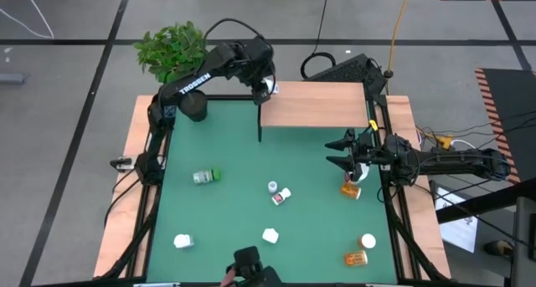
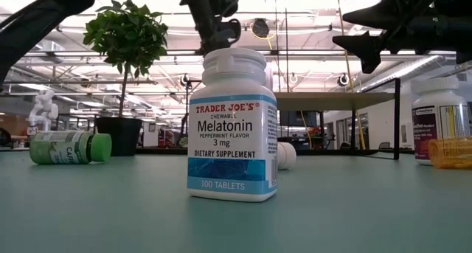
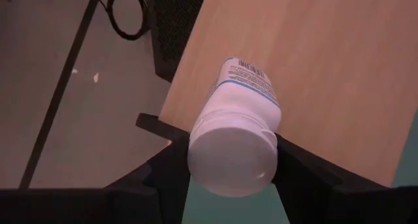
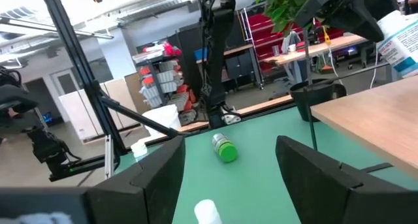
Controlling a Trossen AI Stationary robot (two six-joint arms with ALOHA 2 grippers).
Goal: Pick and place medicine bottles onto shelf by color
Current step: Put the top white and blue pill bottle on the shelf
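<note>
While I am holding the white blue-labelled plastic pill bottle (image 1: 270,89) in the left gripper (image 1: 265,88) above the corner of the flat light-wood shelf (image 1: 318,105), I am worrying it may tip off that edge when released. In the left wrist view the bottle (image 3: 234,129) is sitting clamped between both fingers (image 3: 307,168), cap toward me (overhanging the edge). The right gripper (image 1: 350,153) is waiting empty, jaws apart, beside an amber-orange white-capped bottle (image 1: 351,187).
</note>
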